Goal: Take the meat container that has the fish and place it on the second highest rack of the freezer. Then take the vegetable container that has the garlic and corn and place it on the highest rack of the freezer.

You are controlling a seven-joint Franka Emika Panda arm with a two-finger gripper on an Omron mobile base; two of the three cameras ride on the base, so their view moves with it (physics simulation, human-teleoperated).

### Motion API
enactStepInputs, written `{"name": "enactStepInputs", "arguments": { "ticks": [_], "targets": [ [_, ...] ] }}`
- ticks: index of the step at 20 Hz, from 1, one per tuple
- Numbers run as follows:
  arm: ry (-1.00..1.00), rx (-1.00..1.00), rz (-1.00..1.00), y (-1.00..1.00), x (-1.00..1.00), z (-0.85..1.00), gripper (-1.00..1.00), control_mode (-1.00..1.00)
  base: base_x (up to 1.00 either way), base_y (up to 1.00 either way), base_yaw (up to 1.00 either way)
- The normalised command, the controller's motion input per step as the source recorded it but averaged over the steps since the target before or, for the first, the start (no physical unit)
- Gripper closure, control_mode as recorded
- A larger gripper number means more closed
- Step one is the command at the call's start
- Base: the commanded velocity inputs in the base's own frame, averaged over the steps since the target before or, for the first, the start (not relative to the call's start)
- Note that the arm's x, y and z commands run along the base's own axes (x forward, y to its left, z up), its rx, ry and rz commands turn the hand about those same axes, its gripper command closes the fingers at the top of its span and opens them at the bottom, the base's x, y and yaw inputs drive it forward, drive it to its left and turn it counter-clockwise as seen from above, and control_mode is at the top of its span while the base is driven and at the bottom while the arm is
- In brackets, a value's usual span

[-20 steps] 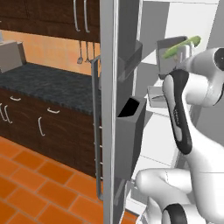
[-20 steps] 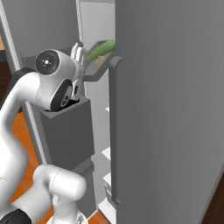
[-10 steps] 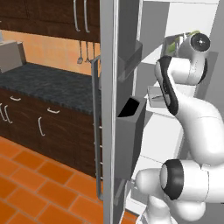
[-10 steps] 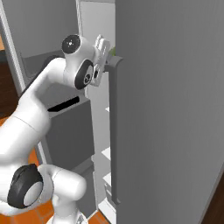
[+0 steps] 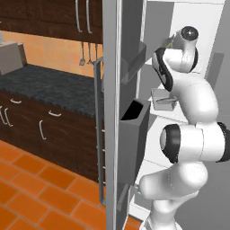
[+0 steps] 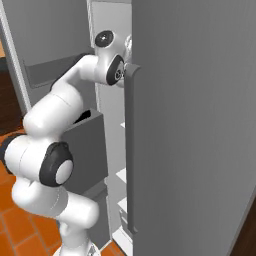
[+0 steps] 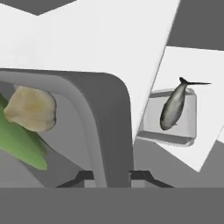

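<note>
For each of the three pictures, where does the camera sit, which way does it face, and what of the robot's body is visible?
Left base view: behind the arm, on its left, facing the open freezer; the white arm rises at right.
Right base view: behind on the right, facing the freezer's door; the arm rises at left.
Hand view: on the hand, looking along the gripper at the vegetable container it holds, with garlic and corn.
Shared: the fish tray, also in the left base view.
</note>
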Motion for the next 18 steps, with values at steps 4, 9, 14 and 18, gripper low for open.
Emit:
{"name": "enactStepInputs", "arguments": {
  "ticks": [4, 9, 14, 18],
  "targets": [
    [0.07, 0.0, 0.0, -0.31, 1.0, -0.4, 1.0, -1.0, 0.0, 0.0, 0.0],
    [0.04, 0.0, 0.0, -0.33, 0.7, -0.29, 1.0, -1.0, 0.0, 0.0, 0.0],
    [0.0, 0.0, -0.02, -0.03, 0.02, -0.01, -1.0, -1.0, 0.0, 0.0, 0.0],
    [-0.08, 0.0, -0.01, 0.0, 0.0, 0.0, -1.0, -1.0, 0.0, 0.0, 0.0]
  ]
}}
